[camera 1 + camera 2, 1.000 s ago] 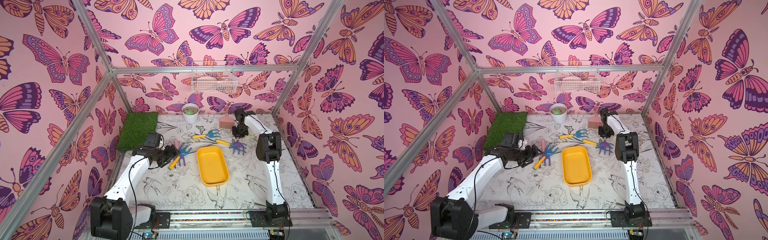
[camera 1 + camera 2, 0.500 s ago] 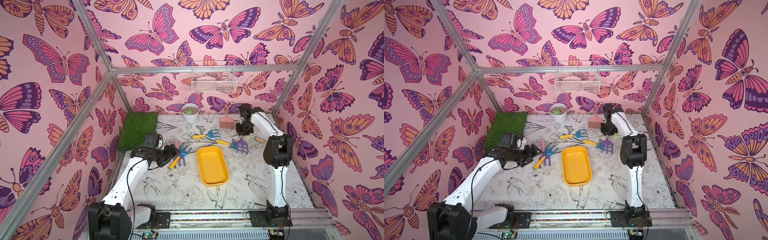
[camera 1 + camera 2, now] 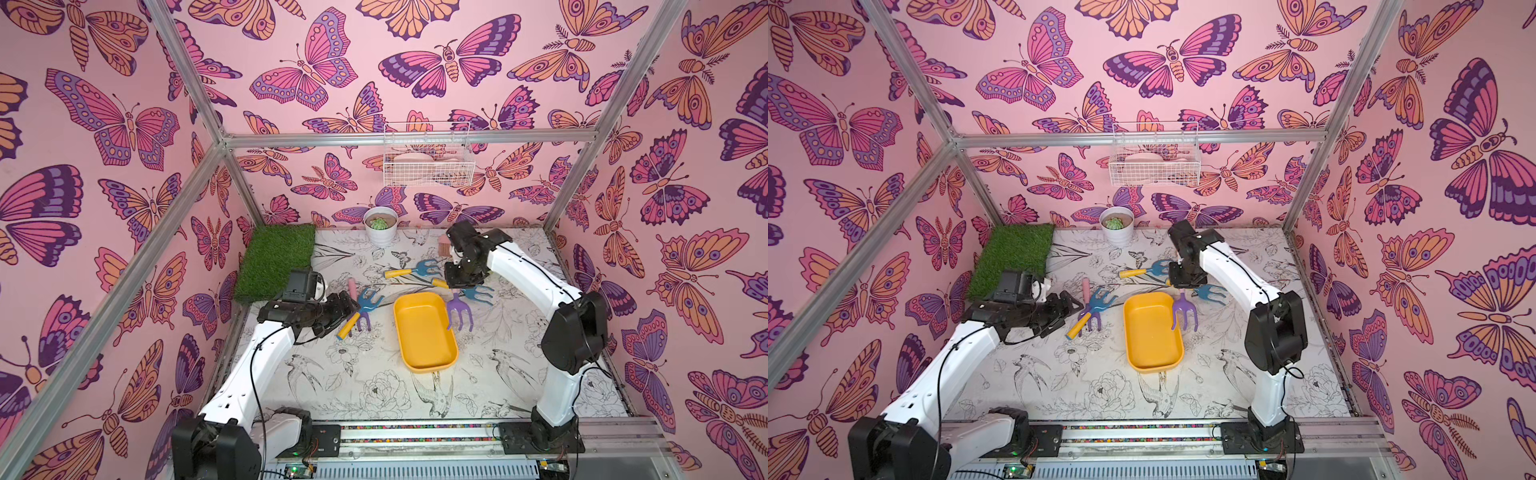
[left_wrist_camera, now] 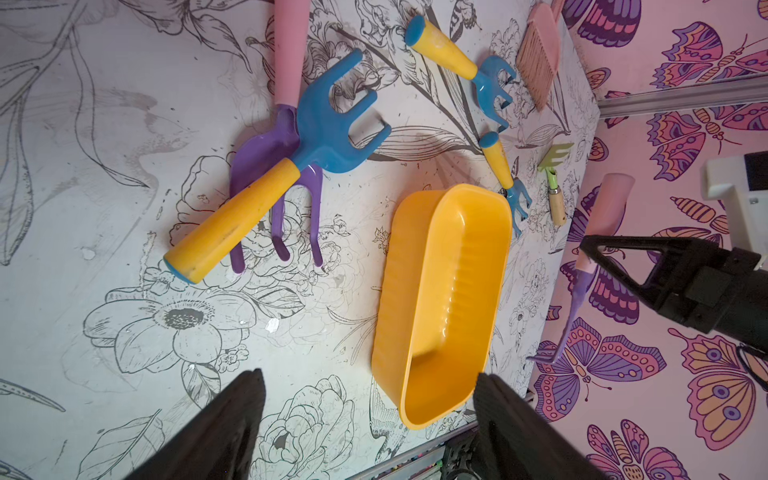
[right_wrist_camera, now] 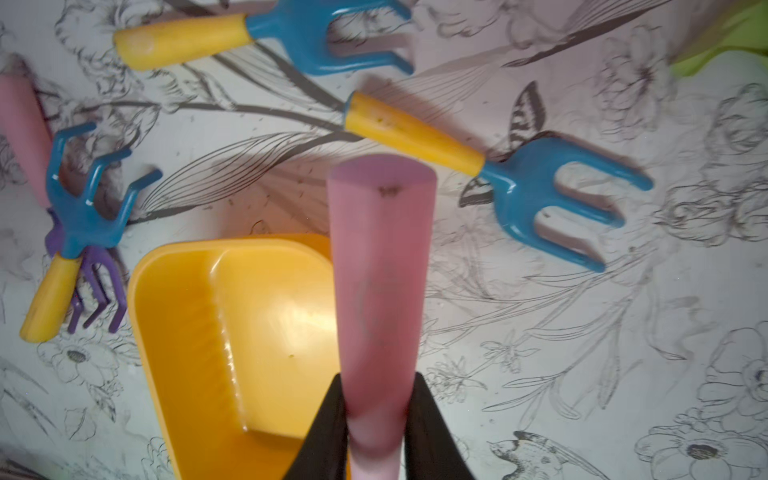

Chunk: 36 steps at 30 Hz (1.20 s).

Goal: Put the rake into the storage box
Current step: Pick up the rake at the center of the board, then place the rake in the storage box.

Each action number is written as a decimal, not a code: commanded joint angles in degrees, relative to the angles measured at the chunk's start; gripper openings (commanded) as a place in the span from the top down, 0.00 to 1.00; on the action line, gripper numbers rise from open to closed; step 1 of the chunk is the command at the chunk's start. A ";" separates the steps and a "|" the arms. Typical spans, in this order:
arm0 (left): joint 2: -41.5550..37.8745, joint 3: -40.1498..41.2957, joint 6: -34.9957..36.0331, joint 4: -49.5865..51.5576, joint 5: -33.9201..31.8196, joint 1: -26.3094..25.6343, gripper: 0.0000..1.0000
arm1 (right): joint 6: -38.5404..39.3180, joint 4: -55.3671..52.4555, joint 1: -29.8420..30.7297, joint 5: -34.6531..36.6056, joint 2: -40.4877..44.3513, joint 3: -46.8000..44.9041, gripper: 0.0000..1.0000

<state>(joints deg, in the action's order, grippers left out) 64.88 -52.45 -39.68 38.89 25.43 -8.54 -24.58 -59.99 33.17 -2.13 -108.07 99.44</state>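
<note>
Right tool (image 5: pixel 376 395) clamps rake (image 3: pixel 458 314) handle; head hangs over storage box (image 3: pixel 419 336) right rim, axis along box; left tool (image 4: pixel 368 376) spread, empty.

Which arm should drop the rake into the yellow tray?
Right. The right gripper is shut on the pink-handled purple rake, which hangs by the rim of the yellow tray. The left gripper is open and empty.

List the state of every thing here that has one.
storage box, upright, empty
rake, held in the air, not yet in the box
right gripper, shut on the rake's pink handle
left gripper, open, holding nothing
second purple rake, lying flat under a blue fork
</note>
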 commanded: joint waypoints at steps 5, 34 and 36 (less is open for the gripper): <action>-3.98 3.98 -1.23 1.18 -1.00 0.36 0.15 | -7.50 1.10 8.88 -0.85 -4.36 3.42 1.00; -3.71 4.76 -0.79 2.19 -1.96 0.29 0.15 | -7.63 3.66 13.30 1.79 -8.00 -0.72 0.97; -3.49 4.65 -0.65 2.19 -2.07 0.39 0.15 | -7.77 3.89 13.50 1.77 -7.72 -0.99 0.97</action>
<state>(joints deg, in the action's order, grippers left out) 60.93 -46.68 -41.34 39.55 24.14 -8.54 -31.92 -56.12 45.87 -1.30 -116.44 98.98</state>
